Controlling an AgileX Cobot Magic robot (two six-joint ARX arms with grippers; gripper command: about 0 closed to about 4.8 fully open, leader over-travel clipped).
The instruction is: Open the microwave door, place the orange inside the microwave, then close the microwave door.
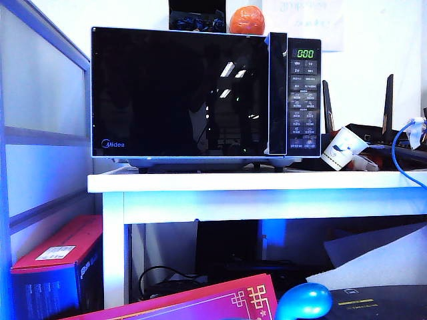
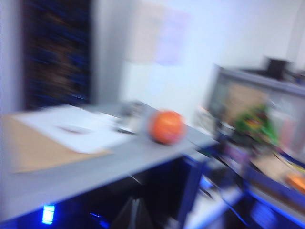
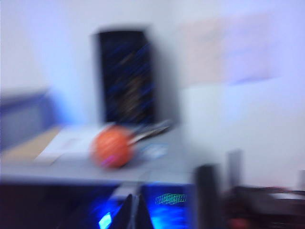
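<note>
While both wrist views are smeared with blur, we read the scene as follows.

Orange: we see the small round orange-red fruit [image 1: 247, 20] sitting on the roof of the boxy silver-grey microwave [image 1: 293, 160], towards the keypad side; in the wrist views the orange [image 2: 166, 127] [image 3: 112, 146] lies ahead of and below both our grippers, touching neither.

Door: the wide glossy black glass microwave door [image 1: 180, 93] is shut flush, its tall black handle strip [image 1: 277, 93] beside the grey keypad under the green display [image 1: 305, 53].

Left gripper: we make out only dark finger shapes [image 2: 132, 215] at the frame's edge; they are shut together, and nothing is in them.

Right gripper: our fingertips [image 3: 134, 213] are pressed together, empty, above the orange.

Nearby: a white paper cup [image 1: 343, 148] leans on the white table [image 1: 267, 183], to the keypad side.
</note>
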